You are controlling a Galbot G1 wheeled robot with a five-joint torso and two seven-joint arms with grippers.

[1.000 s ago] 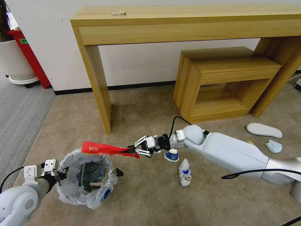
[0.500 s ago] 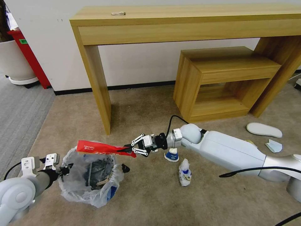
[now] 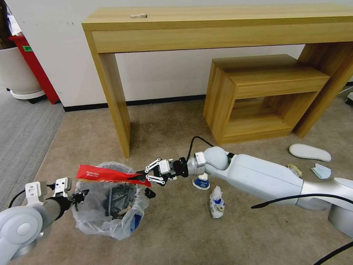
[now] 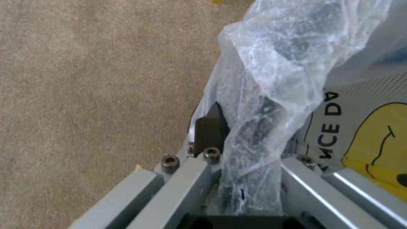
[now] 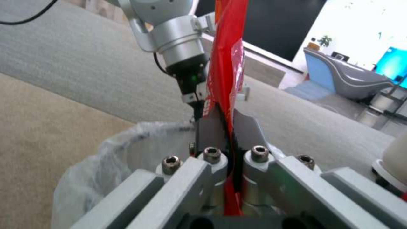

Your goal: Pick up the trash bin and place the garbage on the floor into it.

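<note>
Red wrapper stretches level over the bin, one end pinched between the fingers of the right gripper, the other end reaching past the bin's far rim on the robot's left. From the right wrist, the two dark pads are pressed flat against the wrapper with the bag-lined rim just beyond them. The bin sits on the tan carpet, its clear liner spilling over the sides, dark litter inside. The left gripper is at the bin's left rim, its fingers closed on the rim and crinkled liner; how much of the hard rim lies under the plastic is difficult to make out. A blue-white cup stands on the carpet under the right forearm, with a small bottle just nearer the robot. Well off to the right lie a white slipper and a light-blue mask, near a low wooden shelf tucked under the long bench.
</note>
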